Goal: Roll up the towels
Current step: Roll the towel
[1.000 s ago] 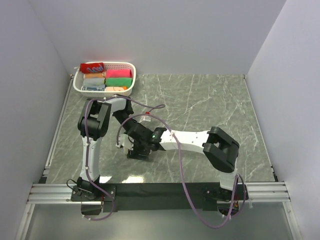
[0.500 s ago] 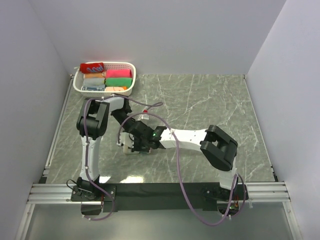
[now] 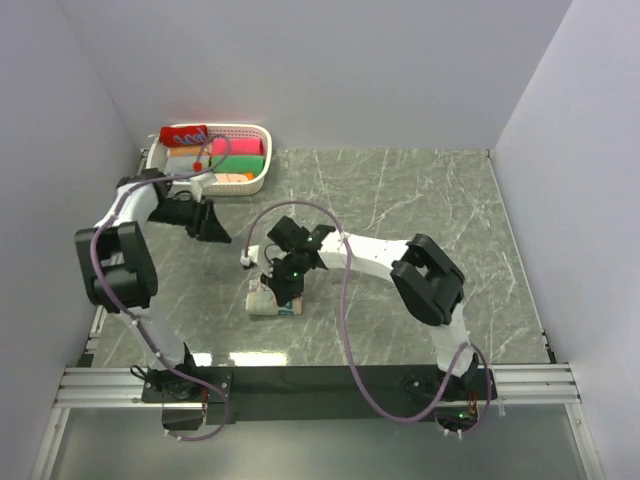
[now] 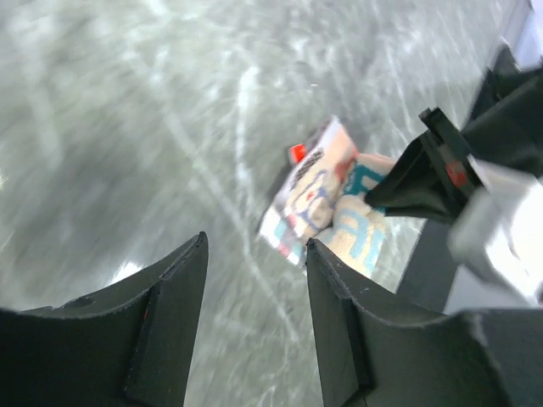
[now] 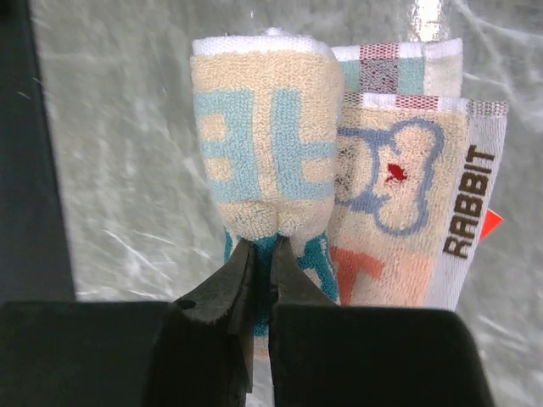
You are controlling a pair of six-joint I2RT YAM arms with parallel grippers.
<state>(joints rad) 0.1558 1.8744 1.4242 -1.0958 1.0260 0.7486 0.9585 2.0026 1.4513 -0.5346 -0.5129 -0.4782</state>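
My right gripper [image 5: 261,254] pinches the rolled end of the cream towel [image 5: 263,127], half-rolled on the marble table [image 5: 119,127]; soft, light terry that slumps, so I judge the thick roll the best hold. My left gripper [image 4: 254,248] hangs spread, empty

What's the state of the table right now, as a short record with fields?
cream towel: partly rolled, roll beside its flat part, on the table
right fingers: shut on the roll's end
left fingers: open, empty, apart from the towel
basket: far left corner of the table, rolled towels inside
red towel: on the basket's far left corner
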